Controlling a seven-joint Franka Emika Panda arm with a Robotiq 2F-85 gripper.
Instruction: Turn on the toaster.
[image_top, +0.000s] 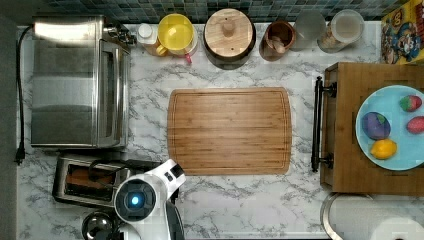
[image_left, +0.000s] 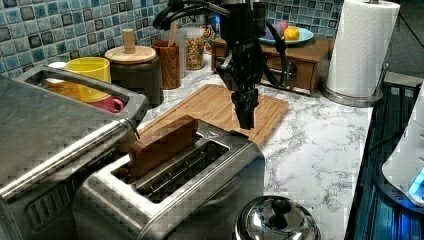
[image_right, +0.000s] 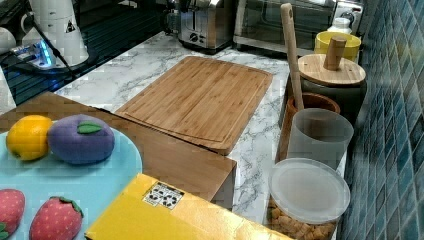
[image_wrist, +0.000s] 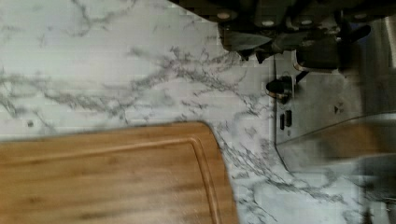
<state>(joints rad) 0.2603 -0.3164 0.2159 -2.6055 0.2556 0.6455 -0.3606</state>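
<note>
Top view: I see the toaster (image_top: 82, 181) at 7 o'clock on the worktop (image_top: 250, 200), long axis running 9-to-3, its 3 o'clock end under the arm, toaster oven (image_top: 75, 82) just beyond it. Left view: gripper (image_left: 247, 120) hangs point-down over the toaster's (image_left: 175, 185) far end, which points toward the cutting board (image_left: 220, 107); jaws look pressed together, gripping nothing; a brown slice (image_left: 162, 145) stands in one slot. Right view: toaster (image_right: 200, 22) at 12 o'clock, knob end facing me. Wrist view: toaster (image_wrist: 322, 112) end face beside the board (image_wrist: 107, 177).
</note>
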